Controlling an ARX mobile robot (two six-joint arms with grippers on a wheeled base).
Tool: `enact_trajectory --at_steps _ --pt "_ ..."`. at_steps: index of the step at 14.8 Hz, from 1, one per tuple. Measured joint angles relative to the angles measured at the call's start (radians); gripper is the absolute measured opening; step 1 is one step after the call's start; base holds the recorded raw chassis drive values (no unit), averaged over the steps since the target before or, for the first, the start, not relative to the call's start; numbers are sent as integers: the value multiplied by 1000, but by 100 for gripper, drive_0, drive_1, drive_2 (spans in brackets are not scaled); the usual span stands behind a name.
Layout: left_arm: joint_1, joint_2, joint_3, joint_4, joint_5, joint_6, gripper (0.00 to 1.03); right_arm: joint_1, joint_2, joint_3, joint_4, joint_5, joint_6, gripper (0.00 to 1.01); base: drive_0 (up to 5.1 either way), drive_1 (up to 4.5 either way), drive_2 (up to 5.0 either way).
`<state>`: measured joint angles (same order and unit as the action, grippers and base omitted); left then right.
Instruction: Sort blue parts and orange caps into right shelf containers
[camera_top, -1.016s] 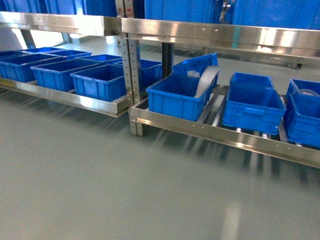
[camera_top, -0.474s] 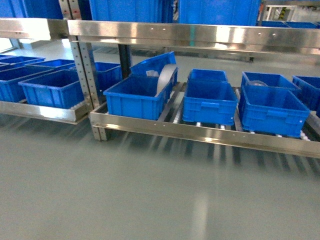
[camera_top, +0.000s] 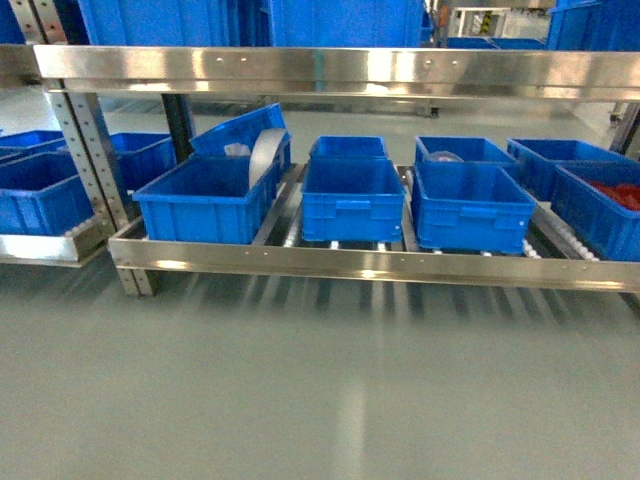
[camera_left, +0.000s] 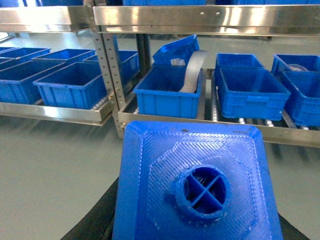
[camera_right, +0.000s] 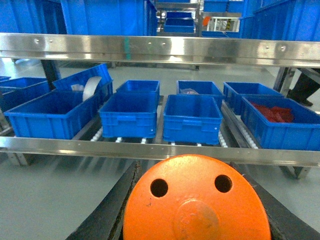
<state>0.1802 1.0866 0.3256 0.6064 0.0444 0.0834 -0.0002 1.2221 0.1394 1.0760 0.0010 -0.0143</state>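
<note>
In the left wrist view a blue part (camera_left: 192, 187) fills the foreground stud-end toward the camera, seated between the dark fingers (camera_left: 92, 222) of the left gripper (camera_left: 192, 220), which is closed on it. In the right wrist view an orange cap (camera_right: 196, 200) with two dark holes sits likewise in the closed right gripper (camera_right: 195, 215). Beyond both stands the right shelf (camera_top: 370, 262), its blue containers (camera_top: 352, 198) in a row on rollers; no lettering is readable.

Containers (camera_top: 352, 200) sit in a row on the right shelf (camera_top: 330, 262), at 12 o'clock; another rack (camera_top: 45, 245) at 9 o'clock.
</note>
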Motion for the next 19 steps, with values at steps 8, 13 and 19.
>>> enact_trajectory --at_steps 8,13,19 --pt "-2 0 0 0 1 0 45 0 0 0 0 0 0 43 -165 -165 -165" --pt "0 0 0 0 0 0 45 0 0 0 0 1 0 43 0 0 0" --pt "-1 0 0 4 0 0 45 0 0 0 2 1 0 43 0 0 0"
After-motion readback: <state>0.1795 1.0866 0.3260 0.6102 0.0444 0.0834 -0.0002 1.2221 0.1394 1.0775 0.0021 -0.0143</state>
